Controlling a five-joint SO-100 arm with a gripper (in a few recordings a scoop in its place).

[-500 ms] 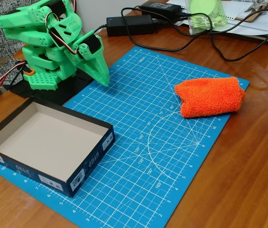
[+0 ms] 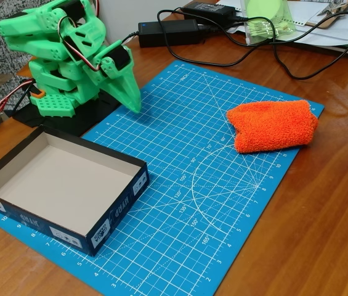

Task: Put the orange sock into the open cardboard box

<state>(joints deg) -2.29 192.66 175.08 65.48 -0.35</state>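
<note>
the orange sock (image 2: 272, 126) lay folded on the right part of the blue cutting mat (image 2: 186, 203), near its far right corner, well apart from the open cardboard box (image 2: 63, 188), which sat on the mat's near left corner with its beige inside bare. the green arm (image 2: 63, 55) was folded up at the back left of the wooden table (image 2: 321, 216), its gripper (image 2: 133, 102) pointing down at the mat's far left edge with the fingers drawn together on nothing. black power bricks (image 2: 167, 31) and cables (image 2: 247, 52) lay behind the mat.
</note>
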